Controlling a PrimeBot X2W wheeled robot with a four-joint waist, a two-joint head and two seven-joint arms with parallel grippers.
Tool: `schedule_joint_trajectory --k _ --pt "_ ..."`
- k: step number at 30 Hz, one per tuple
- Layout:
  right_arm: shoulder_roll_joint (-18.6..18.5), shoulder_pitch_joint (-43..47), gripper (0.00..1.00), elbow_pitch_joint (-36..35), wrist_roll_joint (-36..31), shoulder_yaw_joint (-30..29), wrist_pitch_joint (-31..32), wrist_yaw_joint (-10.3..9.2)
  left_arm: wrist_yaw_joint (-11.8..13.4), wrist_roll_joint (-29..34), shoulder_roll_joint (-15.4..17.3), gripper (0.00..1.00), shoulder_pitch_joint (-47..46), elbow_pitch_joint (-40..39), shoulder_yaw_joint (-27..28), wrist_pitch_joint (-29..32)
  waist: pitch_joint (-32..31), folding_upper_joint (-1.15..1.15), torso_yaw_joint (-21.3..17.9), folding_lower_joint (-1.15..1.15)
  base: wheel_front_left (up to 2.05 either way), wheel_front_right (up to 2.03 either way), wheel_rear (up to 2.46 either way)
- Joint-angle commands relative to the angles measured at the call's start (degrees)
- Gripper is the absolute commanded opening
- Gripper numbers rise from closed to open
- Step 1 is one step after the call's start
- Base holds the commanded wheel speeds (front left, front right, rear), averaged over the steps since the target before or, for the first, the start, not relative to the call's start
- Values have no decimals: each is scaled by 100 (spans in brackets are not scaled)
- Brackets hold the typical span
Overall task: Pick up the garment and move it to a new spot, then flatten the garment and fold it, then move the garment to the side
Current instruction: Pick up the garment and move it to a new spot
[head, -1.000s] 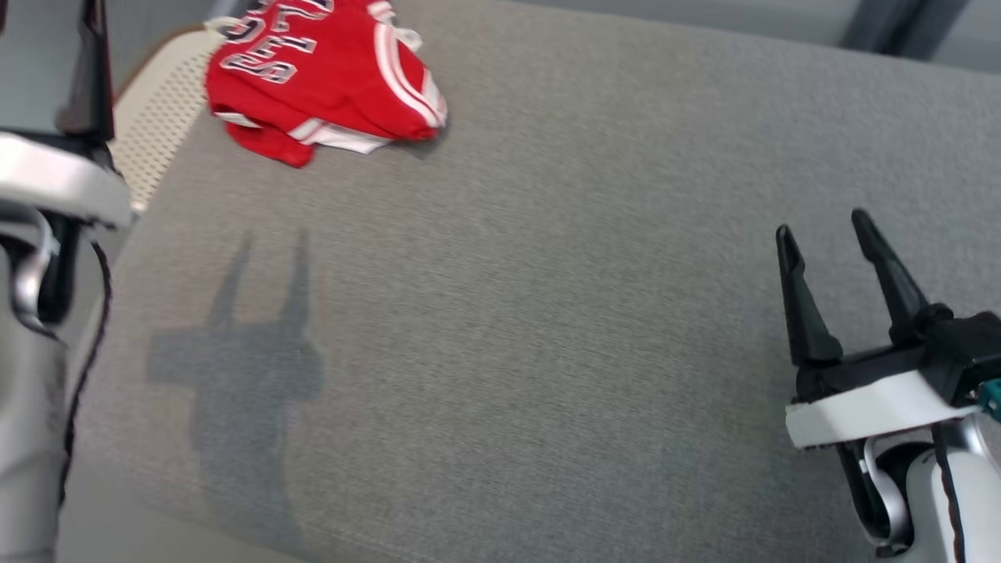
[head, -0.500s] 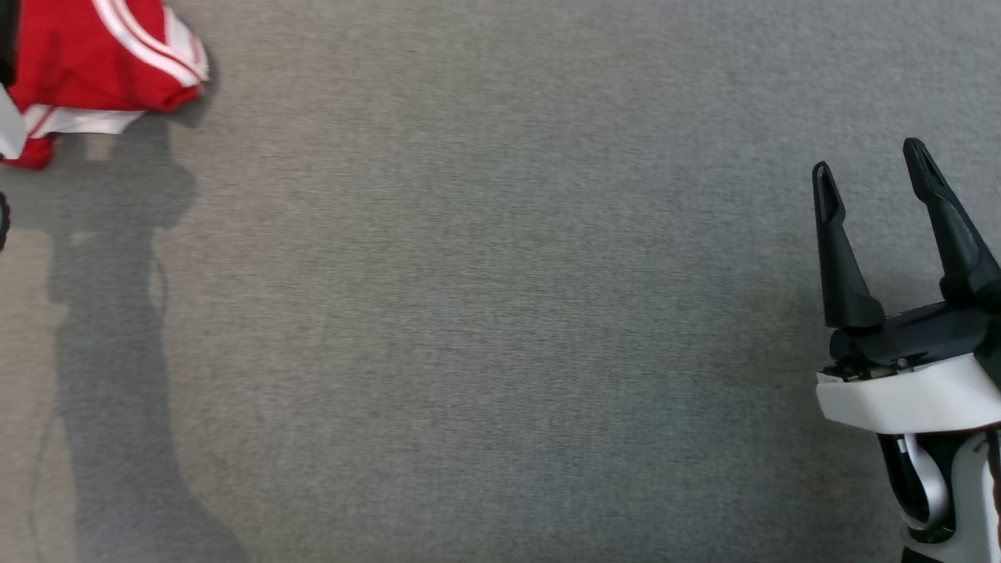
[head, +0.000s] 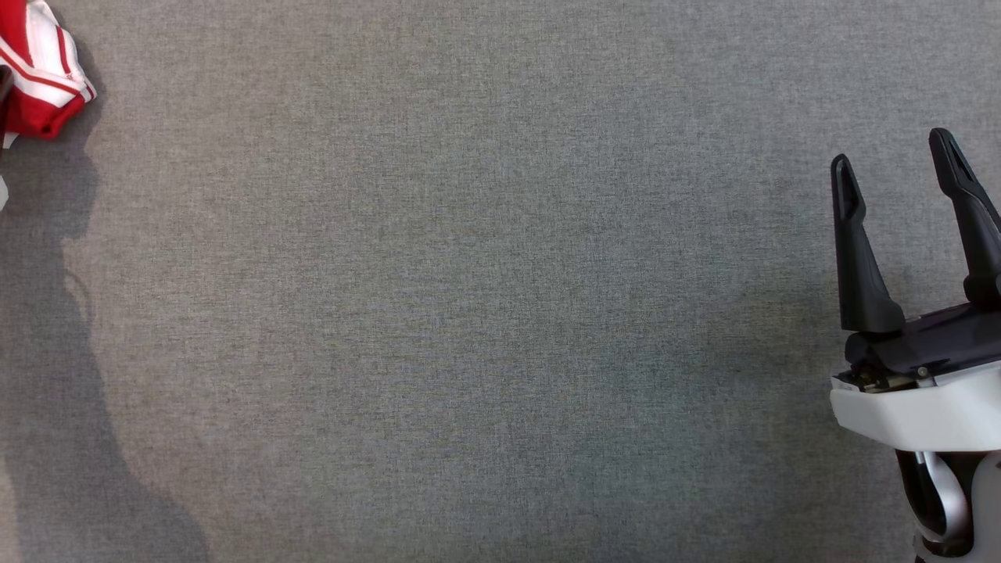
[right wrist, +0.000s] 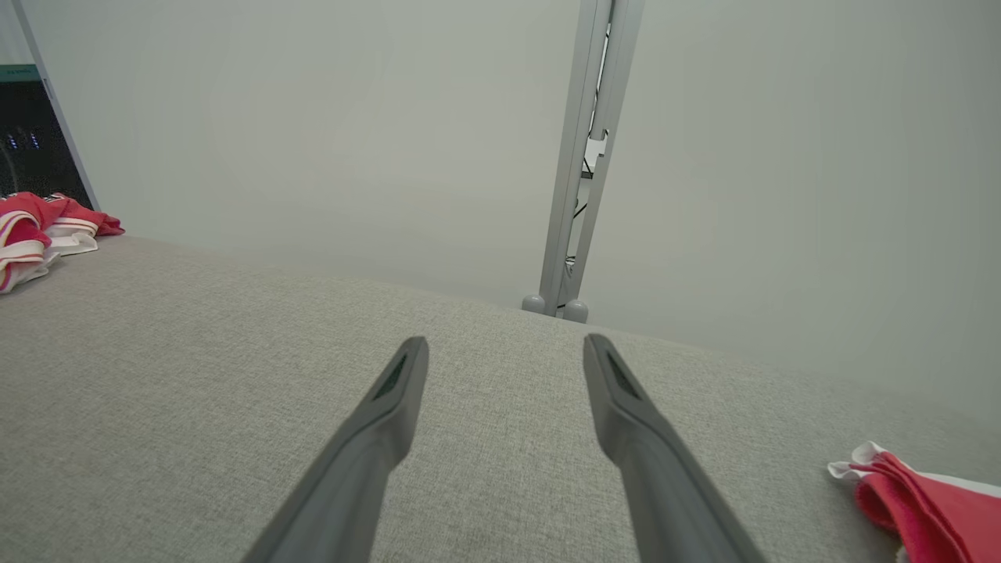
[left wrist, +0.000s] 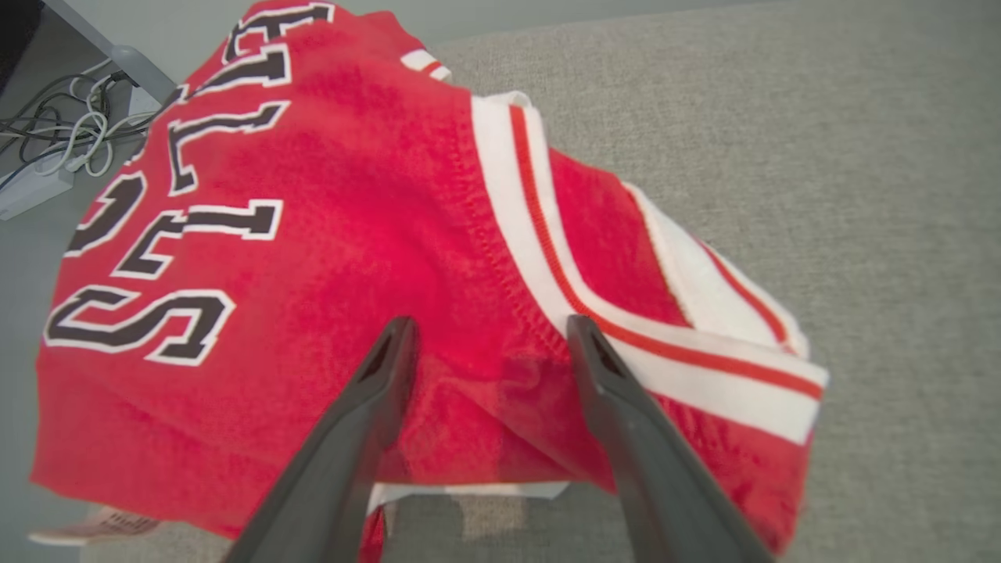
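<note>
- Step in hand looks like the first pick-up: the garment point(left wrist: 328, 258) lies bunched at the far left edge of the bench point(head: 469, 313), not yet lifted.
- The left pincer point(left wrist: 491, 324) is released, its fingers spread just over the red cloth (contact unclear).
- The right pincer point(head: 891, 148) hangs released and empty, well apart.
- Next, likely: lower the left arm, clench on a thick fold, lift.

Bright, even light; one soft shadow point(head: 55, 352) falls left.
</note>
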Motion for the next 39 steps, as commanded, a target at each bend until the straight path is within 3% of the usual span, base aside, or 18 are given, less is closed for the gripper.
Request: schedule_joint_trajectory --k 1,5,6,7,8,10,26,39 --pt "-20 2 100 -4 19 -3 16 -1 7 -48 0 100 -98 65 -17 38 -15 0 0 0 0 0 0" --pt "-14 19 100 18 24 14 11 -1 7 -89 -34 98 -83 160 -115 112 -75 0 0 0 0 0 0" --pt "-9 25 100 19 26 22 7 -1 7 -90 -31 75 -69 185 -139 127 -90 0 -1 0 0 0 0" --pt "-5 25 100 18 33 34 -2 -1 7 -84 -25 31 -59 201 -164 125 -103 0 -4 0 0 0 0" --pt "-2 25 100 17 38 46 -13 -1 7 -82 -20 17 -40 218 -179 109 -115 0 -8 0 0 0 0" --pt "1 30 100 22 50 62 -18 -1 7 -97 -16 0 -4 257 -197 94 -140 0 -21 0 0 0 0" --pt "29 118 100 280 126 14 -233 -1 24 -15 95 0 -25 71 -365 -331 -712 0 19 0 0 0 0" --pt "92 299 100 720 287 -61 -505 -1 6 -587 644 0 -268 -1362 -1238 1012 -1567 0 17 0 0 0 0"
